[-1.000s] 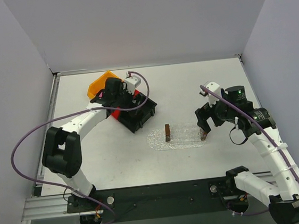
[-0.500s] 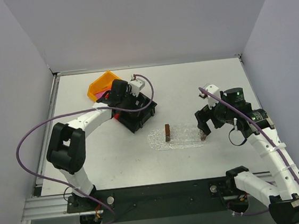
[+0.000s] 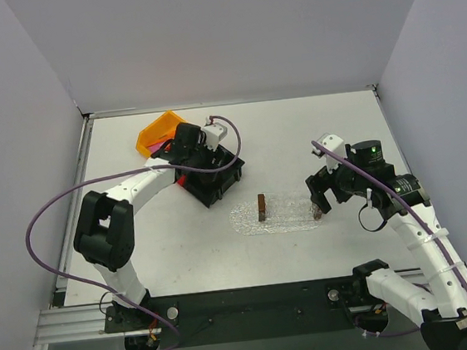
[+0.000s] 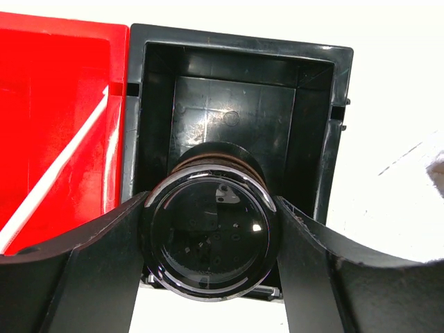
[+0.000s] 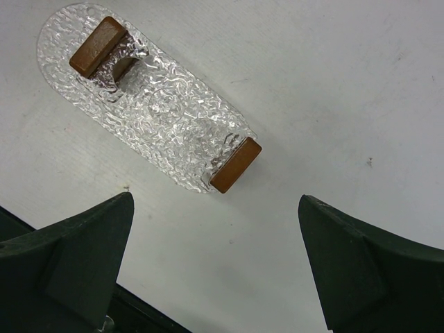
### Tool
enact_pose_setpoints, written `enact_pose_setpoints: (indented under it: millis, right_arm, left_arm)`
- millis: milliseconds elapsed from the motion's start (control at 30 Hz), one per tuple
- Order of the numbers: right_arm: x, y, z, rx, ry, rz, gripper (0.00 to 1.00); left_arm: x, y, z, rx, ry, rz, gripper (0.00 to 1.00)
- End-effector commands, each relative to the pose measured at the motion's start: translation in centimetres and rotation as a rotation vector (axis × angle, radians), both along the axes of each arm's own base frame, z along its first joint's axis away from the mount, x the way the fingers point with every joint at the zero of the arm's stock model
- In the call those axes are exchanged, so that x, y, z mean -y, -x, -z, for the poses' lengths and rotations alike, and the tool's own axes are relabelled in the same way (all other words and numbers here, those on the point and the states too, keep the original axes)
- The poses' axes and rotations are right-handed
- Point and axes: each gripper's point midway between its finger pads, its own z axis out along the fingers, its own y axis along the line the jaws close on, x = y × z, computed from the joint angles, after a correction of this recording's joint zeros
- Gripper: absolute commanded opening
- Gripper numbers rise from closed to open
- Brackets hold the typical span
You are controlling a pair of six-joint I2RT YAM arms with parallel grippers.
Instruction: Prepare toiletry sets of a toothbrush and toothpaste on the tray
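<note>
The clear bumpy tray (image 3: pixel 284 217) lies at mid-table and also shows in the right wrist view (image 5: pixel 159 118). Two brown blocks (image 5: pixel 236 164) stand on it, one toward each end. My right gripper (image 3: pixel 320 202) is open and empty (image 5: pixel 215 200), just past the tray's right end. My left gripper (image 3: pixel 206 154) is over the black bin (image 4: pixel 316 139) and is shut on a round glossy black container (image 4: pixel 208 239). A thin white toothbrush (image 4: pixel 59 166) lies slanted in the red bin (image 4: pixel 62 62). I cannot make out the toothpaste tubes.
An orange bin (image 3: pixel 160 128) stands at the back left, behind the left wrist. The red bin (image 3: pixel 181 180) and the black bin (image 3: pixel 221 176) sit side by side under the left arm. Walls enclose the table on three sides.
My left gripper has stayed over the black bin. My right gripper has edged slightly nearer and lower beside the tray's right end.
</note>
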Motion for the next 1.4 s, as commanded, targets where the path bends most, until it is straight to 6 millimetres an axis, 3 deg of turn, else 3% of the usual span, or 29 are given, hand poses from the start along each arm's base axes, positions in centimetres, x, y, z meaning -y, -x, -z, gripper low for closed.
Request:
enact_pose_setpoints:
  millis: [0, 67, 100, 167, 433, 733, 1133, 1367]
  right_arm:
    - [0.4, -0.5, -0.9, 0.029, 0.004, 0.023, 1.00]
    - [0.5, -0.6, -1.1, 0.034, 0.007, 0.029, 1.00]
    - [0.4, -0.7, -1.2, 0.035, 0.006, 0.029, 1.00]
    - [0.4, -0.9, -1.7, 0.046, 0.002, 0.035, 1.00]
    - [-0.1, -1.9, -3.1, 0.047, -0.031, 0.057, 0.99]
    - [-3.0, -3.0, -5.8, 0.038, -0.175, 0.001, 0.97]
    - [-9.7, -4.7, -9.1, -0.054, -0.515, -0.168, 0.92]
    - [-13.9, -7.6, -10.4, -0.144, -0.766, -0.246, 0.88]
  left_arm:
    - [1.1, -1.4, -5.2, 0.095, 0.062, 0.016, 0.26]
    - [1.1, -1.3, -6.2, 0.109, 0.072, 0.018, 0.16]
    - [1.2, -1.4, -6.8, 0.120, 0.077, 0.020, 0.06]
    - [1.2, -1.4, -7.9, 0.144, 0.088, 0.021, 0.00]
    - [1.0, -1.1, -12.7, 0.252, 0.150, 0.022, 0.00]
    - [0.1, -0.4, -18.5, 0.354, 0.249, 0.004, 0.00]
    - [-0.9, 1.3, -25.0, 0.399, 0.502, -0.018, 0.00]
    - [-0.9, 3.0, -28.2, 0.407, 0.628, 0.001, 0.00]
